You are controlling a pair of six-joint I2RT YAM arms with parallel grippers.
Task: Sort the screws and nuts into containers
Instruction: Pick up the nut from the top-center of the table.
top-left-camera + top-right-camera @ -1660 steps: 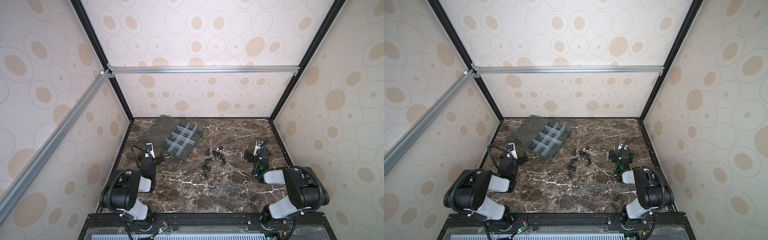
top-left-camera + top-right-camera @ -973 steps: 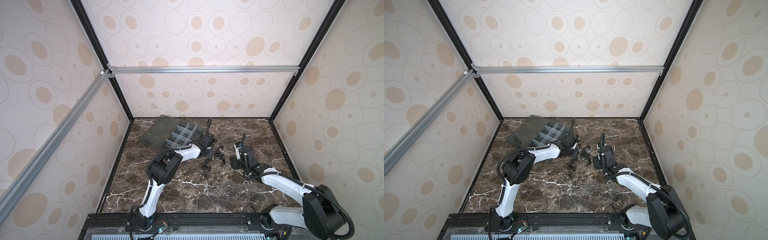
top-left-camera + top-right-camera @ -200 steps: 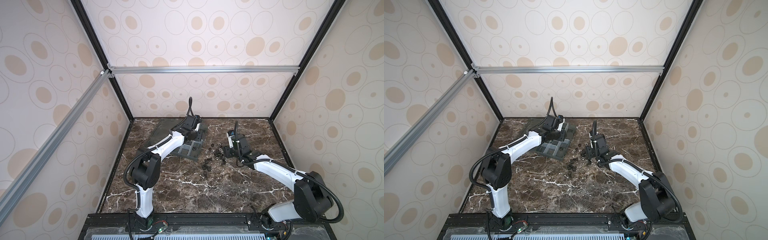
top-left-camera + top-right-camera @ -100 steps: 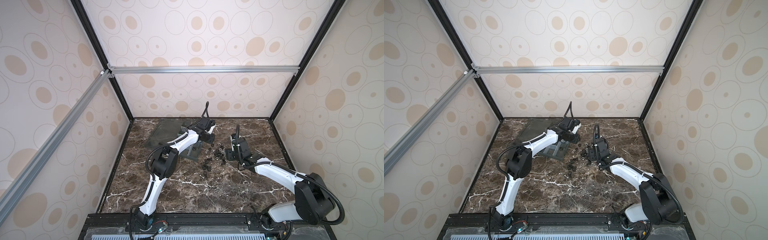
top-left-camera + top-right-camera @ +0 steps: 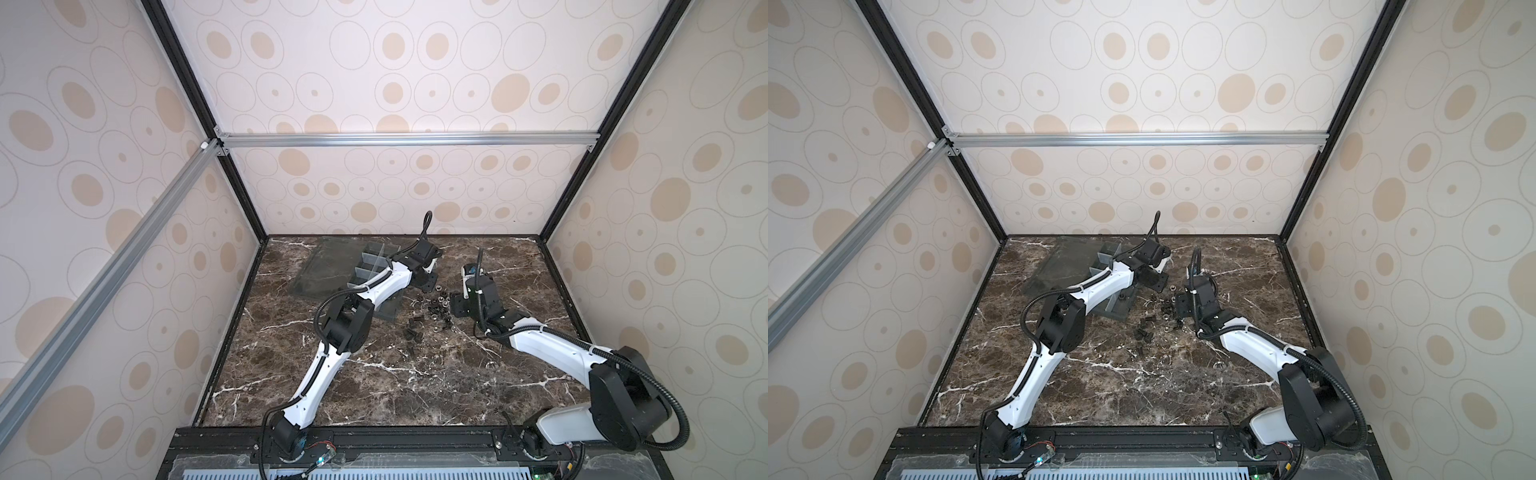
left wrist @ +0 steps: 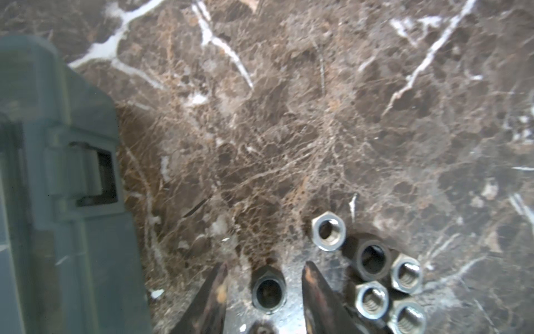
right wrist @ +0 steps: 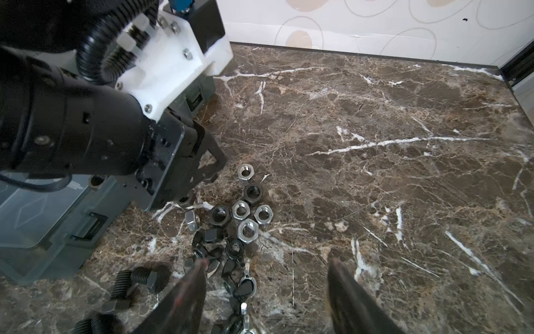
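The nuts (image 7: 245, 214), silver and black, lie in a loose pile on the marble, seen in both top views (image 5: 438, 309) (image 5: 1167, 309). Black screws (image 7: 144, 277) lie just nearer than the pile (image 5: 413, 330). My left gripper (image 6: 265, 264) is open and straddles one black nut (image 6: 268, 292) at the pile's far end, with a gap on each side. My right gripper (image 7: 268, 261) is open at the pile's right edge (image 5: 451, 309), with small dark wing-shaped pieces (image 7: 242, 286) near one finger. The containers (image 5: 374, 266) are cells of a grey box behind the left arm, partly hidden by it.
The box's latched side wall (image 6: 72, 202) stands close beside the left fingers. Its flat clear lid (image 5: 328, 270) lies open toward the back left. The two grippers are close together over the pile (image 5: 1152, 286). Patterned walls enclose the marble table (image 5: 415, 374).
My left gripper swung from above the box rightward and down to the far end of the nut pile. The right gripper stayed nearly still.
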